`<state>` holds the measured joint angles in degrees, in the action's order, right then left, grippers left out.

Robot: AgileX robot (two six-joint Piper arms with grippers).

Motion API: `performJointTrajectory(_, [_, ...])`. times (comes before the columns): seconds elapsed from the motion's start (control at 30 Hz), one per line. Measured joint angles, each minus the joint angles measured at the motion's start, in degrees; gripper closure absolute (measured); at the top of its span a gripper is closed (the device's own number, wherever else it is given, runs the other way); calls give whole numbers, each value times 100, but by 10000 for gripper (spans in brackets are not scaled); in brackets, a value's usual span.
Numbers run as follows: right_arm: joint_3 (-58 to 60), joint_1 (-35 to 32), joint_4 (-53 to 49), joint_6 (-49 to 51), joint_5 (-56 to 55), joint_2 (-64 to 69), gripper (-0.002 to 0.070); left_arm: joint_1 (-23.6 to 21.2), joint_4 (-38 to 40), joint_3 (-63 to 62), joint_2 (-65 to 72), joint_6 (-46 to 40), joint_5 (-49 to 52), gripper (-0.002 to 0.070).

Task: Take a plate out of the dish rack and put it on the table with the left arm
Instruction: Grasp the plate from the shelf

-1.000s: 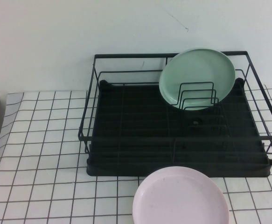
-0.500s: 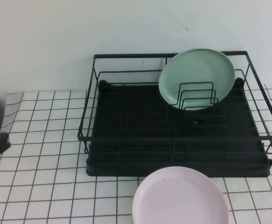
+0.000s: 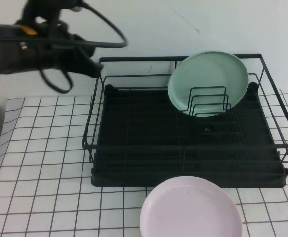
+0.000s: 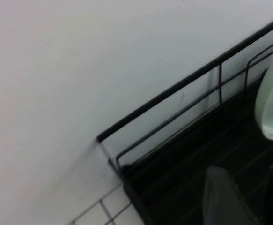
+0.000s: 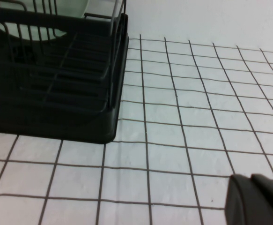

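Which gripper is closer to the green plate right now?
Left. The left gripper is above the dish rack's far left corner, short of the green plate. The right gripper sits low over the table, off the rack's near corner, away from the plate.

The dish rack [image 3: 190, 126] was set on the tabletop [image 3: 40, 163], toward its right and back, close against the wall [image 3: 134, 24]. The plate [image 3: 209, 79] was stood upright in the rack's far right part, leaned among the wire dividers [image 3: 209, 102]. A second plate [image 3: 191, 207] was laid flat on the tabletop just before the rack's front edge. The left pincer [image 3: 92, 66] was held above the rack's far left corner. The right pincer [image 5: 255, 199] was kept low over the tabletop, right of the rack.
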<state>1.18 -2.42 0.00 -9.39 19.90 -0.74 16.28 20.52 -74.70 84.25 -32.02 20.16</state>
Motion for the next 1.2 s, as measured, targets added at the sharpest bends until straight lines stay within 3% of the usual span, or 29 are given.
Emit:
performJointTrajectory(0.17, [0, 0, 0, 0, 0, 0, 679, 614, 14, -1073, 1341, -544, -123, 351])
performJointTrajectory(0.27, [0, 0, 0, 0, 0, 0, 679, 830, 31, -1622, 2088, -724, -172, 288])
performJointTrajectory(0.6, [0, 0, 0, 0, 0, 0, 679, 890, 152, -2576, 3394, -785, -435, 261])
performJointTrajectory(0.9, [0, 0, 0, 0, 0, 0, 679, 1005, 351, -2635, 3463, -952, -524, 178])
performJointTrajectory(1.2, [0, 0, 0, 0, 0, 0, 679, 1349, 596, -2633, 3524, -1462, -983, 154])
